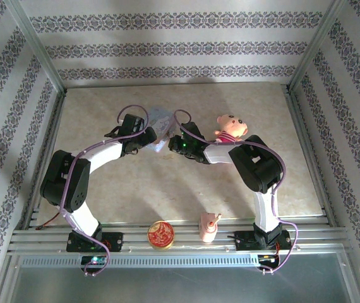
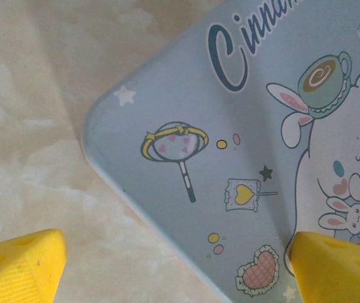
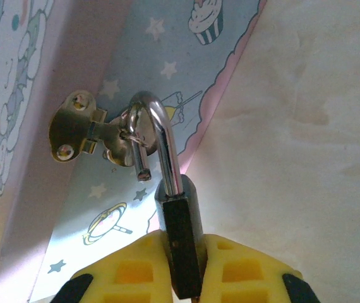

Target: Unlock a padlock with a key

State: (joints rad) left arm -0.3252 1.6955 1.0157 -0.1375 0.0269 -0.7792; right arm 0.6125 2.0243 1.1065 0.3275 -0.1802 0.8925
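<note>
While the left gripper (image 2: 174, 255), fingers parted, brackets a corner of the pale blue rectangular tin (image 2: 186, 113), presumably steadying it, we see the right gripper (image 3: 180, 278) clamping the small black metal padlock (image 3: 181, 237), shackle (image 3: 167, 139) sprung.

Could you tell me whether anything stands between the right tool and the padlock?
Nothing visible does: the right tool is shut on the padlock body. The shackle is open but hooked through the hasp ring on the tin.
</note>
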